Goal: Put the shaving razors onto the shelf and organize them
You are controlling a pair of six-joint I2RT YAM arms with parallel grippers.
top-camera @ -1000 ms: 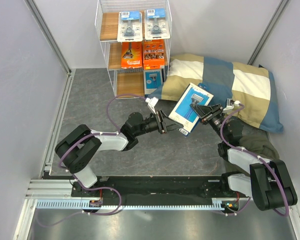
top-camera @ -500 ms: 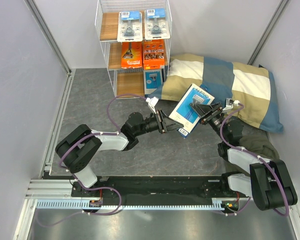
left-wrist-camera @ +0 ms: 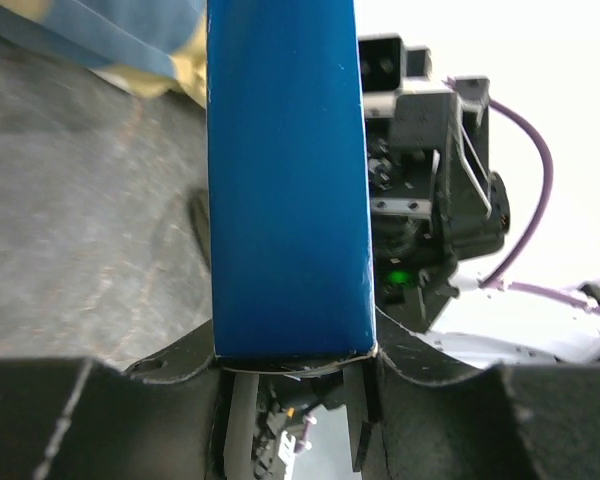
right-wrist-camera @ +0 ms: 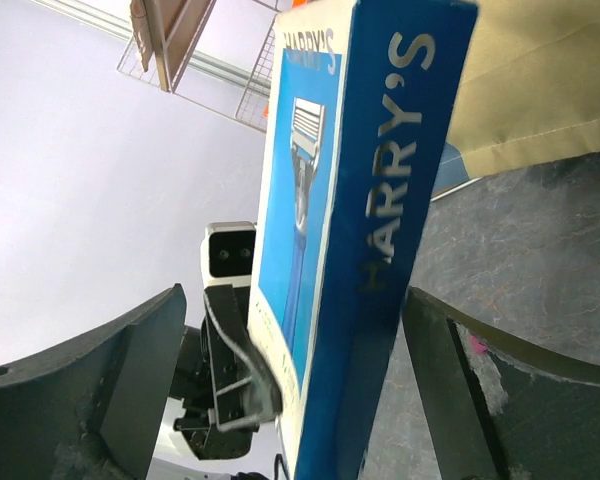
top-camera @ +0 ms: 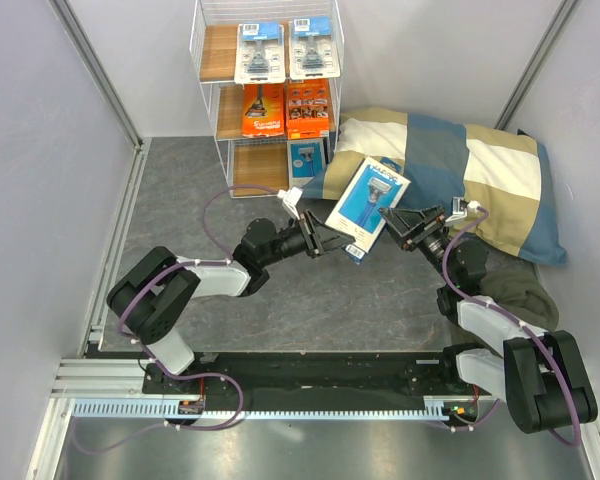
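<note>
One grip alone carries the blue Harry's razor box (top-camera: 368, 208): the left jaws are clamped on its bottom edge, holding it above the counter (top-camera: 180, 200). The right jaws stand wide apart either side of it. Held by so narrow an edge, the box could pivot or slip on the swing to the shelf (top-camera: 212, 60) at eleven o'clock. It could also knock the blue pack (top-camera: 306, 160) on the bottom tier.

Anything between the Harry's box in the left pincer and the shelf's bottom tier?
Nothing visible blocks the bare left half of the bottom tier. The pillow has a corner close on the right, in front of the blue box already shelved. Keep the Harry's box left of it.
</note>
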